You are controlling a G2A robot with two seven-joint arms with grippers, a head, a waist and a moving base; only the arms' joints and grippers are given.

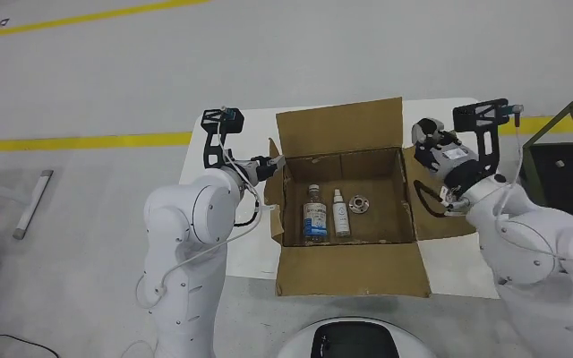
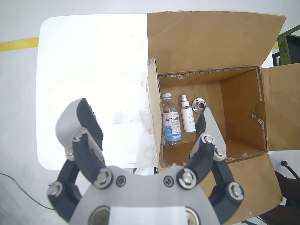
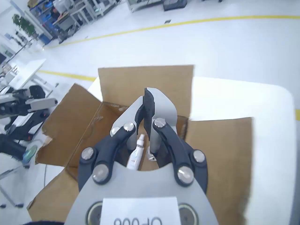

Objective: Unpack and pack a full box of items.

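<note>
The brown cardboard box (image 1: 387, 225) stood on the white table (image 2: 93, 59) with all four flaps folded outward. On its floor lay three items in a row: a clear plastic bottle with a white cap and blue label (image 2: 171, 127) nearest the left wall, a slim white spray bottle (image 2: 188, 118) just beside it, and a small round metal flange (image 2: 198, 103) beyond that. Both bottles lay flat, caps toward the far wall. The left gripper (image 2: 146, 111) hung above the box's left wall with its fingers spread wide and nothing between them. The right gripper (image 3: 148, 99) hovered over the right flap, pads pressed together and empty. With nothing out on the table, unpacking looked to be the step in hand. The next move probably called for the left gripper to clear the left wall, drop inside and close across the clear bottle's body without nudging the spray bottle
</note>
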